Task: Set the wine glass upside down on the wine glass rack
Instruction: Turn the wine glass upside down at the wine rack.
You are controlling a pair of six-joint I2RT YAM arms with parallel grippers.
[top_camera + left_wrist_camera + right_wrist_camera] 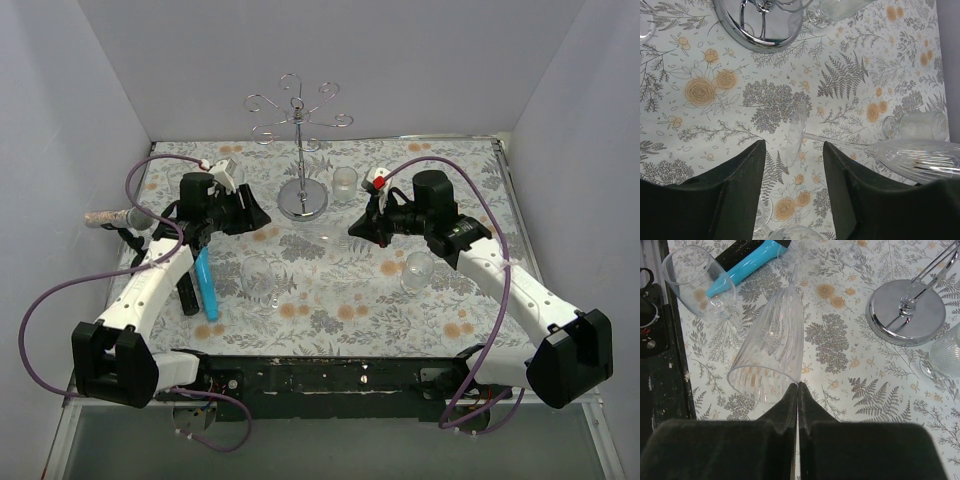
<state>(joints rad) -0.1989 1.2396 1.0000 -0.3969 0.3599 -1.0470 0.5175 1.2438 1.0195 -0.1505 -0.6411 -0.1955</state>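
The wine glass (770, 340) is clear and fluted and lies sideways. My right gripper (798, 386) is shut on its rim. Its stem runs away from the gripper toward the left arm. In the left wrist view its round foot (796, 132) stands on edge just beyond my open left gripper (794, 150), with the bowl (920, 157) off to the right. The left gripper holds nothing. The silver wire wine glass rack (300, 110) stands at the back centre on its mirrored base (303, 200), behind both grippers (262, 218) (355, 228).
A second wine glass (258, 275) stands near the left arm, beside a blue tool (207, 285) and a black one (187, 290). A ribbed tumbler (345, 180) sits right of the rack base. Another small glass (418, 270) is by the right arm.
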